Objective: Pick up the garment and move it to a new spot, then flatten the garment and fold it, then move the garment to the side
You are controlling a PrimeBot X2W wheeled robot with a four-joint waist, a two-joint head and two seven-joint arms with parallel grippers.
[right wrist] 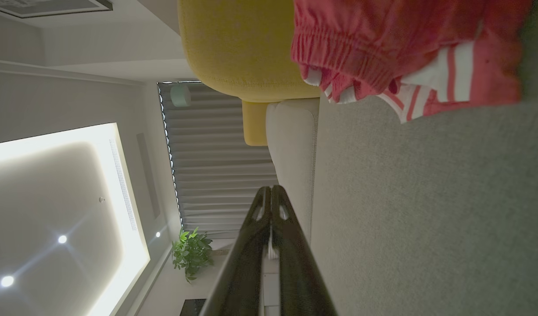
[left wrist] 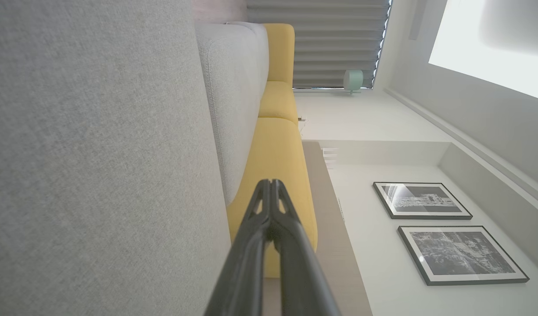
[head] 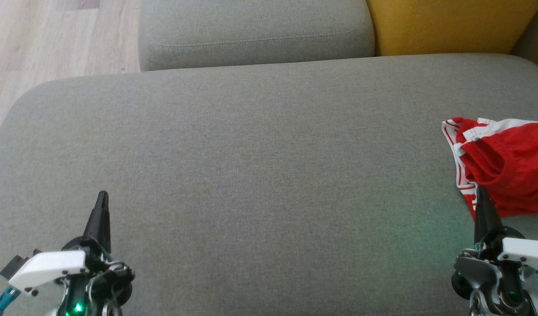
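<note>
Right, the seat (head: 260, 145) is our stage, a wide grey cushion, and the garment (head: 508, 169) lies crumpled at the seat's right edge. It is red cloth with white stripes down one side and a gathered elastic band bunched at the top. Part of it runs out of the head view, so I cannot tell how far it spreads over that edge.

The left gripper (head: 103, 194) hovers over the seat's near left part, its fingers pressed together into one dark spike with nothing between them. The left wrist view confirms it: two fingers meet at the tips, with the seat's grey fabric alongside.

The right gripper (head: 481, 189) stands over the seat's near right part, pinched tight as well and empty. From the head view its tip overlaps the garment's near hem. From its own wrist view the tips sit short of the red cloth with grey seat between, so there is no grip.

Behind the seat's far edge sit a grey backrest (head: 251, 30) on the left and a yellow cushion (head: 449, 24) on the right. Past the seat's far left corner lies pale wood floor (head: 41, 39).
</note>
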